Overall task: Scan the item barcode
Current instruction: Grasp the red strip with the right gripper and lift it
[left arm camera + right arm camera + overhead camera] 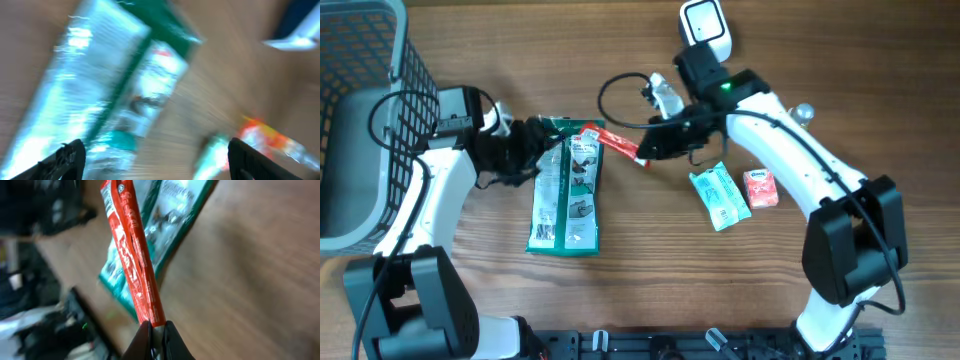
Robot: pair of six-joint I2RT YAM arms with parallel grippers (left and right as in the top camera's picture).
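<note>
- Red packet (132, 255) is pinched at one end by the clenched right gripper (157, 330), held over the top right corner of the green bag (565, 195).
- Left gripper (159, 162) hangs over the bag's top left, fingers spread, gripping nothing.
- Pale blue pouch (718, 197) and small pink box (760, 188) lie right of the bag.
- White scanner (705, 25) stands beyond the bag, up right.
- Grey basket (360, 60) sits far left of the bag.

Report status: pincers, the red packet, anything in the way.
Right pincer shut on red packet, one end. Left pincer open, empty, at green pouch. Pouch lies under packet's far end. Black cable loops nearby.
</note>
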